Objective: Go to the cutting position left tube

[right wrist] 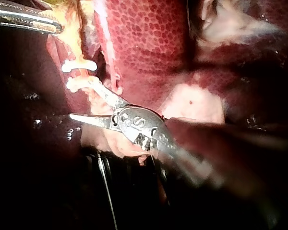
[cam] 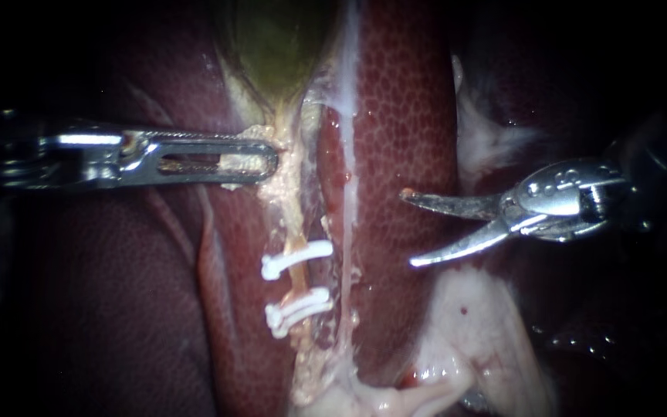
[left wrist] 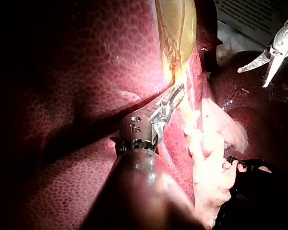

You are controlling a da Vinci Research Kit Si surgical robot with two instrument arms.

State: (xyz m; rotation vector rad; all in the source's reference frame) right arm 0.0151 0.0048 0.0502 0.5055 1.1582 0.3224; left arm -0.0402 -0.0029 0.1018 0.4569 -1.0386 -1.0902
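Note:
The left tube [cam: 296, 282] is a pale yellowish strand running down from the green gallbladder [cam: 275, 46]. It carries three white clips, the upper clip [cam: 296, 259] and two lower clips close together. My left instrument [cam: 260, 164] has its jaws shut on the pale tissue just below the gallbladder, above the clips. My right instrument [cam: 408, 228] has two curved blades standing open over the liver [cam: 403, 116], right of the tube and level with the upper clip, touching nothing. In the right wrist view the open blades [right wrist: 84, 100] lie close beside the clips [right wrist: 79, 65].
A second, reddish tube with a white strand [cam: 347, 216] runs between the clipped tube and the blades. Pale fatty tissue [cam: 465, 324] lies below the right instrument. In the left wrist view my left instrument [left wrist: 175, 96] holds tissue under the gallbladder [left wrist: 177, 24].

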